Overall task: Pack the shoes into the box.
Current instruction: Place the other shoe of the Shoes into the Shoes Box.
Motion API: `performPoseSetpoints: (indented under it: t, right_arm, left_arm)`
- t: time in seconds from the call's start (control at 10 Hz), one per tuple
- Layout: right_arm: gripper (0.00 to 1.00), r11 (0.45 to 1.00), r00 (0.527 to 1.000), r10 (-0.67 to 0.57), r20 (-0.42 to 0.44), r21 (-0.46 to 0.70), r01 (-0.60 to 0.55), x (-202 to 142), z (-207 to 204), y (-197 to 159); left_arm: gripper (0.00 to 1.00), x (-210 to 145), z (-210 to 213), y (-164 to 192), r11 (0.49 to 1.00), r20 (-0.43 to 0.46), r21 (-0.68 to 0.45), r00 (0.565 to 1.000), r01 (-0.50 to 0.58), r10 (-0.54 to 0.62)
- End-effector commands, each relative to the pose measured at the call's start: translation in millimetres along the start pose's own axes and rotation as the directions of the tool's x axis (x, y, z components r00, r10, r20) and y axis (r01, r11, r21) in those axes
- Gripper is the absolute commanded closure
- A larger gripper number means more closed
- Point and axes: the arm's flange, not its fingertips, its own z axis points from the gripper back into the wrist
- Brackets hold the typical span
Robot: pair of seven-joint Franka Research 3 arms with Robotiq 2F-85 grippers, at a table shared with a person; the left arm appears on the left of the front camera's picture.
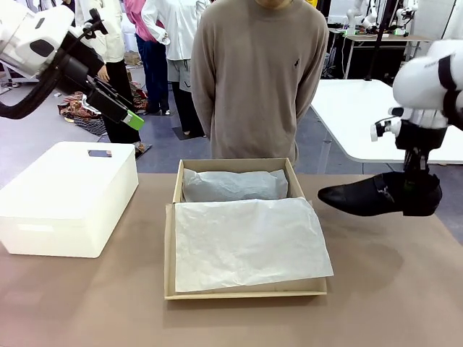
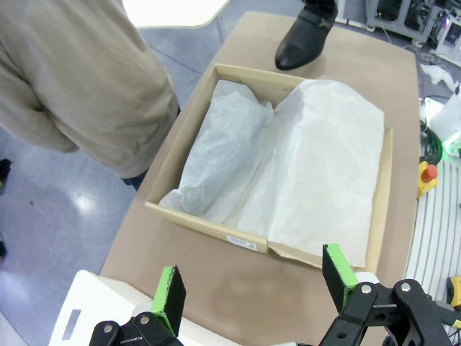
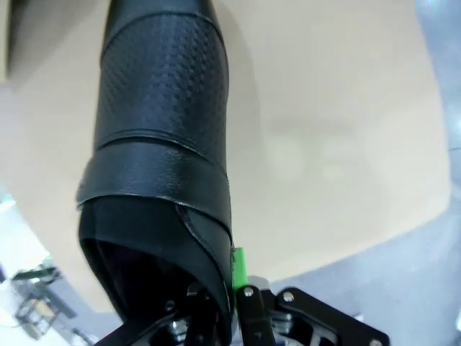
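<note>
Front, around: white bin (image 1: 65, 199) at 9 o'clock of the box (image 1: 171, 249); person (image 1: 260, 79) at 12; tissue paper (image 1: 246, 242) covers its inside.
Front, arms: right jaws, reaching down, pinch the shoe (image 1: 380, 195) at the box's 3 o'clock; left jaws raised, wide apart, empty.
Left wrist: box label (image 2: 241, 242) unreadable.
Right wrist: jaws closed on the shoe's rim, above the worktop (image 3: 324, 144).

No readable text anywhere

The shoe (image 1: 365, 196) was made of glossy, partly pebbled leather; the box (image 1: 169, 253), of matt cardboard lined with creased paper (image 1: 246, 242).
</note>
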Motion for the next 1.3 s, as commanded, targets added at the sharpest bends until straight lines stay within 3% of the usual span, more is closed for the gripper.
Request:
performPoseSetpoints:
  t: [0.0,0.2,0.5,0.6,1.0,1.2]
  right_arm:
    - [1.00,0.986,0.987,-0.153,0.044,0.070,0.150,11,32,0]
    - [1.00,0.955,0.959,-0.275,0.074,0.140,0.263,9,50,1]
    - [1.00,0.959,0.956,-0.266,0.127,0.134,0.249,8,60,13]
    - [1.00,0.958,0.963,-0.262,0.065,0.142,0.251,8,50,9]
    - [1.00,0.956,0.962,-0.264,0.071,0.150,0.252,10,47,8]
    - [1.00,0.924,0.922,-0.376,0.096,0.117,0.365,35,62,24]
  left_arm:
    - [0.00,-1,0,1,1.000,0.017,-0.015,1.000,0.000,0.000]
    - [0.00,-1,0,1,1.000,0.017,-0.015,1.000,0.000,0.000]
    - [0.00,-1,0,1,1.000,0.017,-0.015,1.000,0.000,0.000]
    - [0.00,-1,0,1,1.000,0.017,-0.015,1.000,0.000,0.000]
    - [0.00,-1,0,1,1.000,0.017,-0.015,1.000,0.000,0.000]
    - [0.00,-1,0,1,1.000,0.017,-0.015,1.000,0.000,0.000]
